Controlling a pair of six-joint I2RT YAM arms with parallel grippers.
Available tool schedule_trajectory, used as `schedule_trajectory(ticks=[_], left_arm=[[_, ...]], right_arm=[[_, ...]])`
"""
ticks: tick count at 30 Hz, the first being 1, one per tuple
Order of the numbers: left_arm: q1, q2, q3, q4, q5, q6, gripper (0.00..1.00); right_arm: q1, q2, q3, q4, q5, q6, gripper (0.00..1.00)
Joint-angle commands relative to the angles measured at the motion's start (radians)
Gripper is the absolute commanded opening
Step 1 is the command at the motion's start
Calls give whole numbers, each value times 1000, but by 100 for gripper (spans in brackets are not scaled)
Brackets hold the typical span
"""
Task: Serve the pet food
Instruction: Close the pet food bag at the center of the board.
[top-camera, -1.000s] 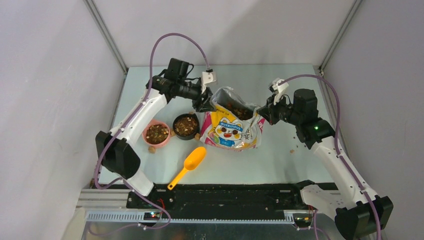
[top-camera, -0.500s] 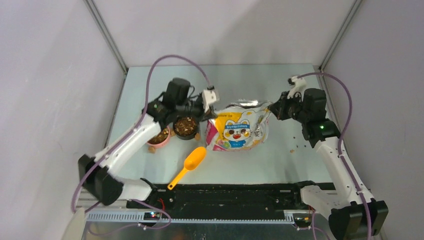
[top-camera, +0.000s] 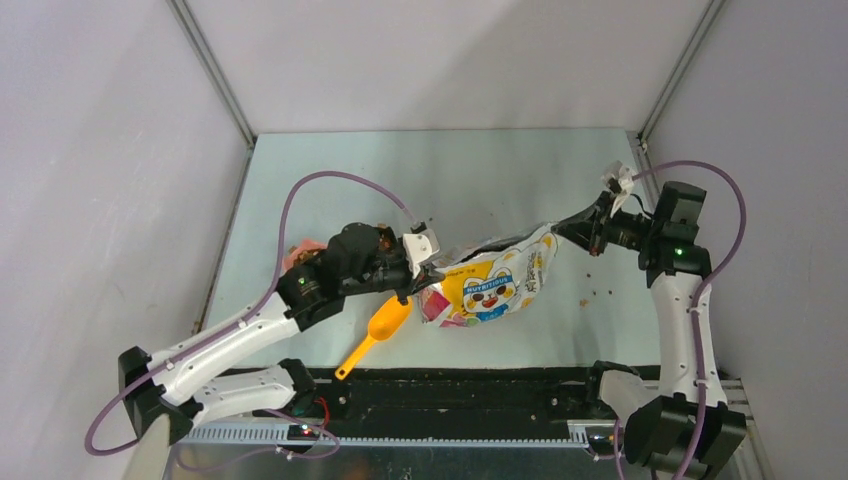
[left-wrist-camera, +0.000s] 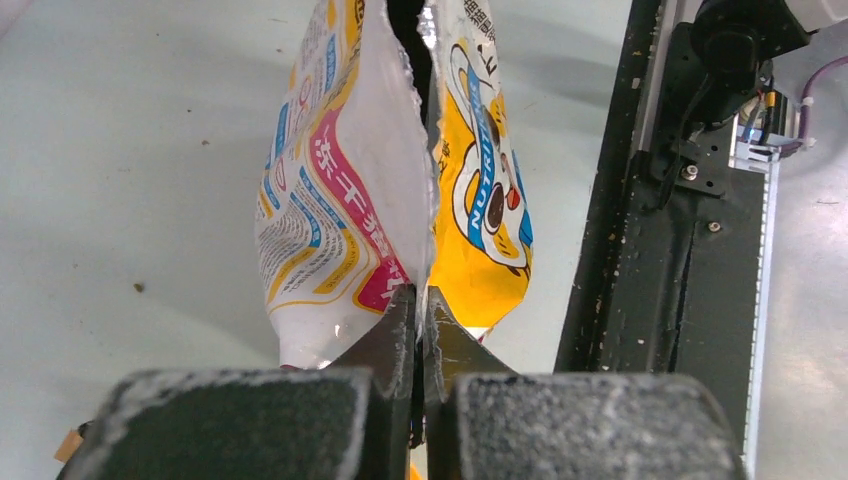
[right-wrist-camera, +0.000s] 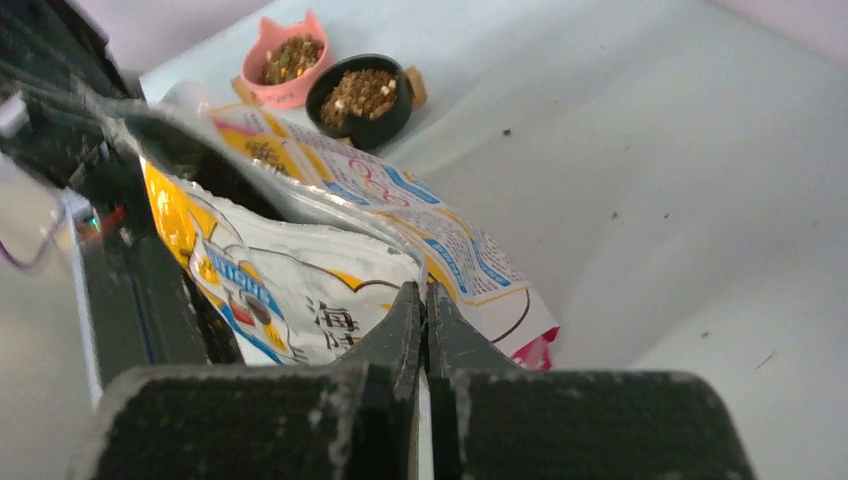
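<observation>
Top external view: a glossy printed foil bag (top-camera: 490, 285), white and yellow with a cartoon cat, hangs stretched between the two arms, low over the pale matte tabletop (top-camera: 450, 170). The left gripper (top-camera: 428, 278) is clenched on one side seam of the bag and the right gripper (top-camera: 562, 228) on the opposite one. Each wrist view shows its black fingers pressed together with only thin film between them. A yellow plastic scoop (top-camera: 378, 328) with a long handle lies just beside the bag, touched by neither arm.

Right wrist view: the pet food (right-wrist-camera: 362, 92), small tan-to-dark-brown pellets in a loose heap, fills a round black bowl (right-wrist-camera: 370, 132) and a pink cat-eared bowl (right-wrist-camera: 283, 96). The two bowls stand side by side, to the left of the bag. A few stray pellets (top-camera: 586, 300) dot the table near the right arm. Whether any kibble remains inside the bag cannot be seen.

Both bowls look full, so the serving proper appears done, and the step in hand is probably putting the bag aside. The film is limp and creased and will likely sag where unsupported. The next move is for the right gripper to let go of its end and take hold of the bag anew, while the left keeps its grip.
</observation>
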Motion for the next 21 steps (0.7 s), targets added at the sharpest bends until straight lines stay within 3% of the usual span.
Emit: schedule_trajectory(ticks=[1, 3, 4, 5, 6, 7, 8, 10, 14, 21], left_arm=[[-31, -61, 32, -44, -52, -85, 0], [-30, -57, 39, -51, -90, -90, 0], [-31, -54, 42, -53, -99, -93, 0], [-30, -53, 44, -57, -111, -97, 0], [-31, -51, 44, -65, -114, -98, 0], [-31, -51, 44, -69, -121, -99, 0], [-31, -52, 43, -75, -123, -100, 0], [-30, -57, 42, -87, -123, -100, 0], [-31, -81, 36, -97, -104, -91, 0], [-31, -95, 46, -100, -55, -76, 0]], right_arm=[[-13, -21, 141, -380, -81, -700, 0], [22, -31, 154, -424, 14, -766, 17], [34, -41, 155, -414, 75, -736, 39], [62, -44, 159, -392, 99, -721, 50], [95, -49, 169, -393, 134, -715, 67], [111, -49, 174, -405, 144, -722, 75], [148, -50, 187, -423, 155, -739, 93], [217, -53, 205, -448, 166, -768, 99], [393, -76, 220, -443, 222, -821, 99], [722, -44, 257, -318, 392, -721, 99]])
